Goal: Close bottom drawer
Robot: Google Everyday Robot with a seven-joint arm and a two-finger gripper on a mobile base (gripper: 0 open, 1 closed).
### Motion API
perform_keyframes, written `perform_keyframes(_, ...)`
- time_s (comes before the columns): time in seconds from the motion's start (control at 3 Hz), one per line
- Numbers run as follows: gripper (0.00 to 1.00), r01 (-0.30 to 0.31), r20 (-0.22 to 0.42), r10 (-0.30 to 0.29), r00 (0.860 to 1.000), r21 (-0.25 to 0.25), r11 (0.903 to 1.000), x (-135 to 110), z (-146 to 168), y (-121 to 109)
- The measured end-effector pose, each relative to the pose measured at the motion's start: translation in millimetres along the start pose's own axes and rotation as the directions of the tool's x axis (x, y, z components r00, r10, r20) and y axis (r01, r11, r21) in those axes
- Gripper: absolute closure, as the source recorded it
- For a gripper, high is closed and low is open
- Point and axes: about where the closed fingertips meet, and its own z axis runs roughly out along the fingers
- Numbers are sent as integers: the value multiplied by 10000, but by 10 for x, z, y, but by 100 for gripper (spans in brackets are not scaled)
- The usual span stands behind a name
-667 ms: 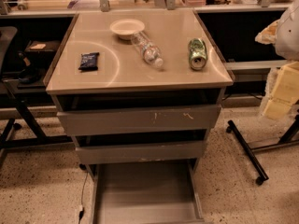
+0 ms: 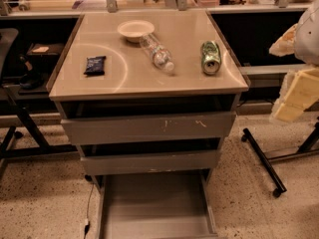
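Below the upper drawers [image 2: 147, 128], the bottom drawer [image 2: 157, 210] lies pulled out toward me, long axis front to back. My gripper [image 2: 296, 96] hangs up and right of it, well apart; spread or closed, I cannot tell.

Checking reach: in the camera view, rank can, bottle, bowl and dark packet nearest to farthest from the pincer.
The pincer is at the right edge.
1. can, tabletop right
2. bottle, centre
3. bowl, back centre
4. dark packet, left

Bowl [image 2: 135, 30], bottle [image 2: 157, 54], can [image 2: 211, 57], dark packet [image 2: 94, 65] on cabinet top [image 2: 164, 81].
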Motion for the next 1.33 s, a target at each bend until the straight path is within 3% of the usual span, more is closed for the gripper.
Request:
perform_keyframes(1.0,87,0,0,0,10000,1,10000,0,0,0)
perform_keyframes(1.33,100,0,1,0,10000,3,10000,0,-1,0)
